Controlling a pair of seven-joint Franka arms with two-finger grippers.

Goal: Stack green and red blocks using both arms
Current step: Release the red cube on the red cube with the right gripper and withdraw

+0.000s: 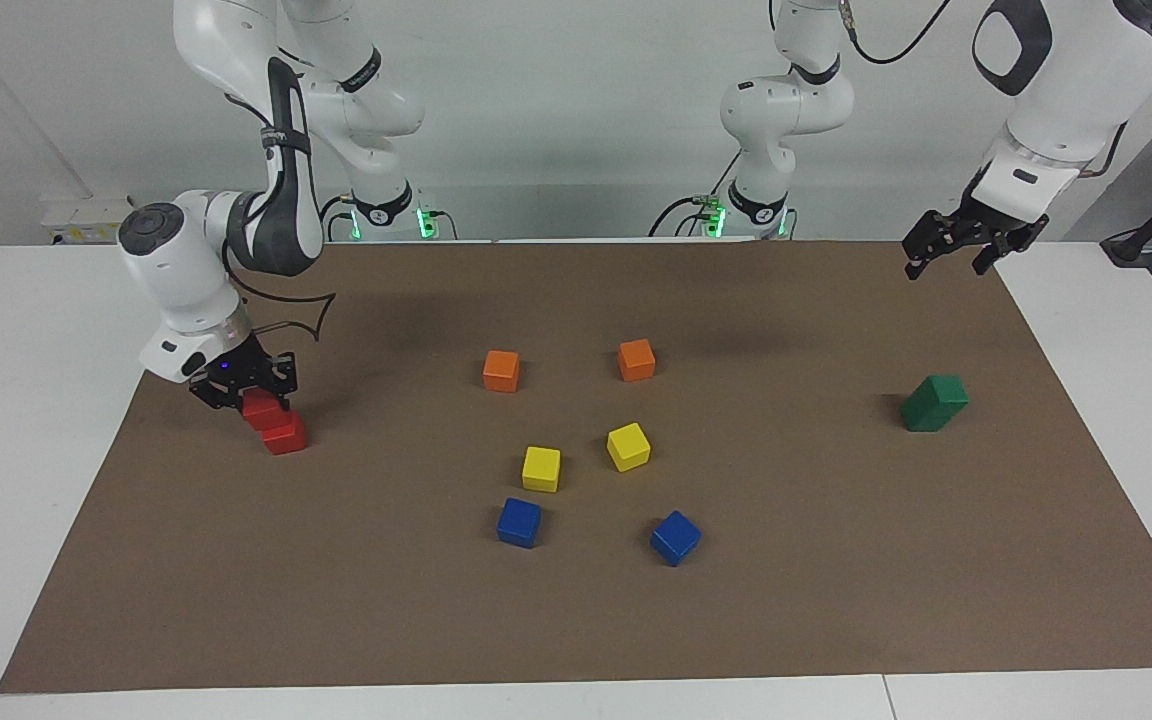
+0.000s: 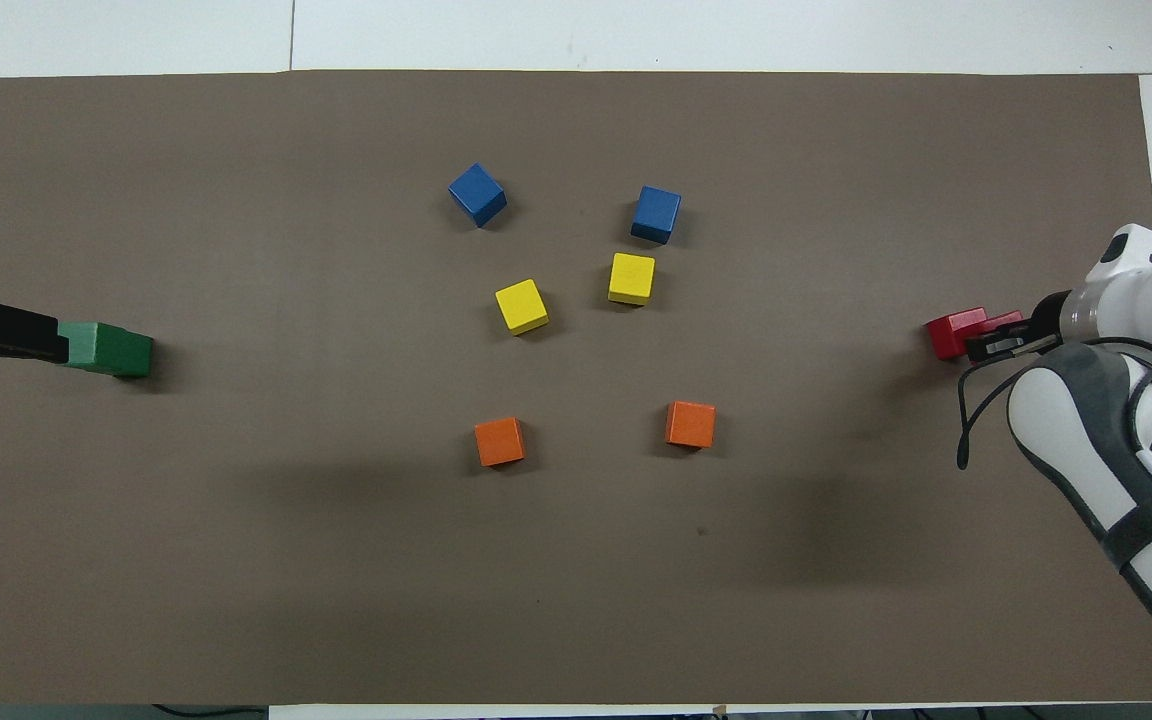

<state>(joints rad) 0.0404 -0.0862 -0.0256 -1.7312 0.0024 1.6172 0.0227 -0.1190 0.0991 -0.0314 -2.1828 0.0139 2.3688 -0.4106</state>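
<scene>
Two green blocks (image 1: 934,403) stand stacked on the brown mat toward the left arm's end; in the overhead view the green stack (image 2: 111,349) is partly covered by my left gripper (image 2: 36,338). My left gripper (image 1: 946,262) hangs open and empty high above the green stack. At the right arm's end my right gripper (image 1: 254,398) is shut on the upper red block (image 1: 261,410). That block rests offset on the lower red block (image 1: 286,436). The red blocks (image 2: 956,332) also show beside my right gripper (image 2: 996,342) in the overhead view.
Two orange cubes (image 1: 501,370) (image 1: 636,359), two yellow cubes (image 1: 541,468) (image 1: 628,446) and two blue cubes (image 1: 519,522) (image 1: 675,537) lie in the mat's (image 1: 576,620) middle. White table borders the mat.
</scene>
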